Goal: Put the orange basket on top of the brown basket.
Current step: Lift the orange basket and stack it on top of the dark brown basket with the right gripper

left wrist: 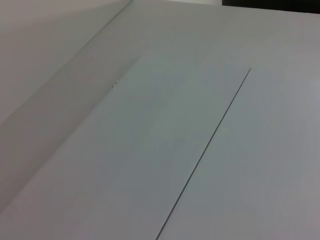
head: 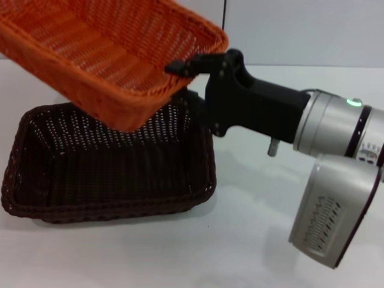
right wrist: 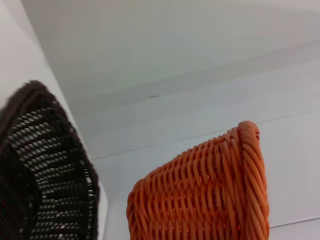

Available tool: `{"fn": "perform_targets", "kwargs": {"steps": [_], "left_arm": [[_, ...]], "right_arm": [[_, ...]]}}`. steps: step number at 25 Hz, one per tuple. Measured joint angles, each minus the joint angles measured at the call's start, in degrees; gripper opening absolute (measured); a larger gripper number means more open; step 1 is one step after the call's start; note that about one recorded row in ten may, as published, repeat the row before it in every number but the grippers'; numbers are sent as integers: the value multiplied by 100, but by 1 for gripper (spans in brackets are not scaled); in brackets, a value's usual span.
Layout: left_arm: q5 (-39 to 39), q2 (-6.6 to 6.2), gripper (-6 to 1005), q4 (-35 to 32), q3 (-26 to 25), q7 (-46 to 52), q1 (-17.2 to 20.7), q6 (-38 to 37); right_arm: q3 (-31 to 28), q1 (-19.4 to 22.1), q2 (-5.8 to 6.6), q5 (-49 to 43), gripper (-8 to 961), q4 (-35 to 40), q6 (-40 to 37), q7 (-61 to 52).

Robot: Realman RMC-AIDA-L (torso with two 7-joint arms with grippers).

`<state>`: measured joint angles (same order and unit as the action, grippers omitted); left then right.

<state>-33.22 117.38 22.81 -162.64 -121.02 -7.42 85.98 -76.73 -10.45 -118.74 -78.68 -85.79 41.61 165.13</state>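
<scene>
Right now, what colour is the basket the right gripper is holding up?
Bright orange: the orange basket, open-weave wicker, shows best in the head view.

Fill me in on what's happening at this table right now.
The right gripper is shut on the rim of the orange basket, holding it tilted in the air above the brown basket, which sits on the white table. The orange basket is not yet set down. The left arm is out of the head view.

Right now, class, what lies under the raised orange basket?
Under the orange basket, held tilted by the right gripper at its rim, sits the brown basket on the table. Its far rim is partly hidden by the orange one.
</scene>
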Motion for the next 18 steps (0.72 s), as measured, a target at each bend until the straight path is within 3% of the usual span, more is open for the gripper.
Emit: {"fn": "perform_targets", "kwargs": {"steps": [7, 9, 10, 11, 14, 18], "left_arm": [[0, -2, 525, -21, -39, 3, 12, -6], [0, 4, 525, -12, -19, 41, 8, -10], [0, 4, 525, -12, -19, 41, 8, -10], [1, 8, 525, -13, -16, 51, 1, -10], [0, 16, 525, -24, -4, 59, -18, -11], [0, 22, 525, -38, 5, 73, -29, -8]], "right_arm": [[-359, 137, 24, -218, 274, -85, 728, -111], [-800, 112, 23, -474, 274, -161, 1490, -416], [-800, 112, 23, -474, 274, -161, 1490, -416], [-1205, 37, 22, -723, 274, -210, 2093, -682], [-1621, -97, 17, -915, 274, -194, 2620, -845], [-1758, -175, 14, -1020, 275, -149, 2763, -866]]}}
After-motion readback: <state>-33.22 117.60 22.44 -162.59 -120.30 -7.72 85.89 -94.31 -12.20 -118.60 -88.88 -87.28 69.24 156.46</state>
